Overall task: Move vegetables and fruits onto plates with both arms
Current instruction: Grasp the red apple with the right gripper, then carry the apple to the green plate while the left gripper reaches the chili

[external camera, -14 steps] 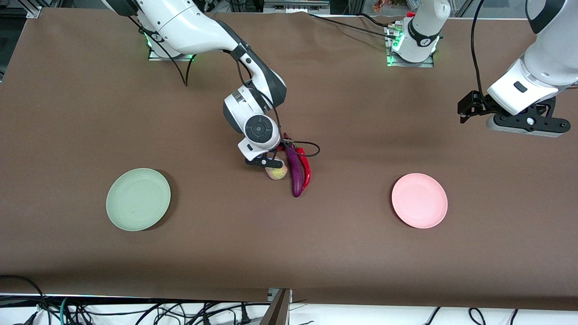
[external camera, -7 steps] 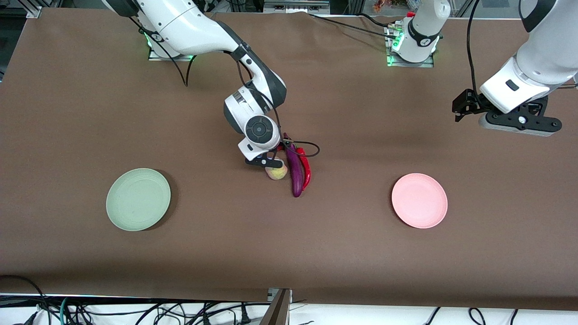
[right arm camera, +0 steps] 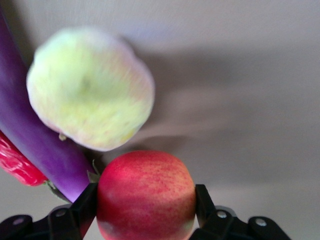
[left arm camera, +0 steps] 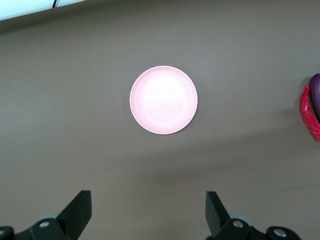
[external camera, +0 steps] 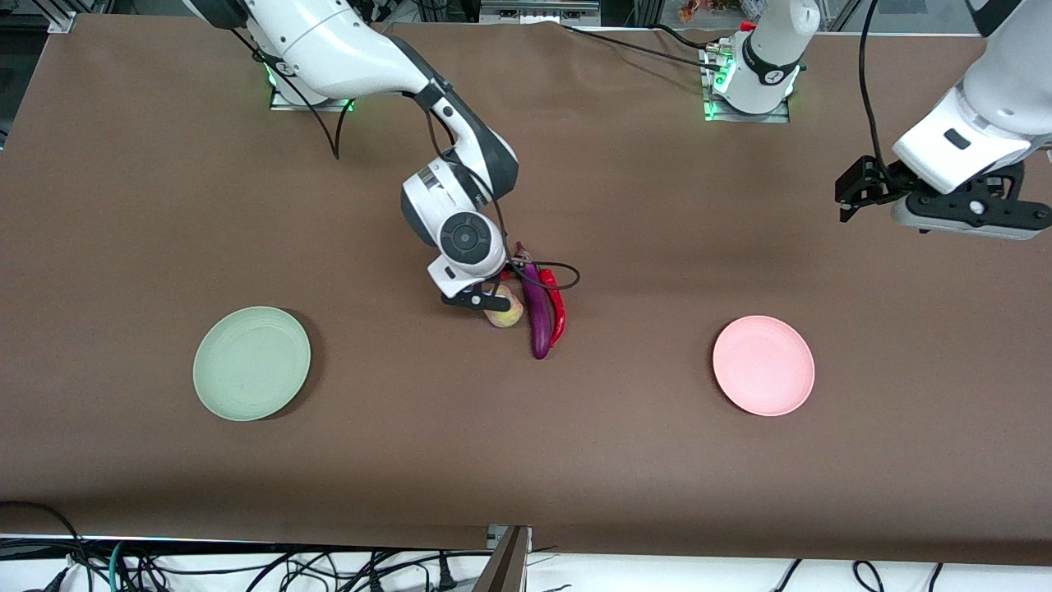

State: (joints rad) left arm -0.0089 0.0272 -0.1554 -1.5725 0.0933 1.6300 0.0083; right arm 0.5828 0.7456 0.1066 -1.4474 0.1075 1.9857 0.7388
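Right gripper [right arm camera: 146,200] pinches the red apple [right arm camera: 146,195] just beside the peach [external camera: 503,312], which touches the eggplant [external camera: 538,316]; the chili [external camera: 558,311] lies alongside. Left gripper [left arm camera: 148,212] hangs spread, waiting above the table near the pink plate [external camera: 763,366]. The green plate [external camera: 251,363] lies toward the right arm's end.

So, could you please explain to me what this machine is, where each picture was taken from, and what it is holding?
These are two white robot arms at a brown table. The wide picture comes from a high camera facing them; the other two come from cameras on the arms' wrists.

In the middle of the table lie a yellow-green peach, a purple eggplant and a red chili pepper, close together. A green plate sits toward the right arm's end, a pink plate toward the left arm's end; both hold nothing.

The right gripper is over the pile, its jaws shut on a red apple, as its wrist view shows. The left gripper waits with jaws open, above bare table near the pink plate.
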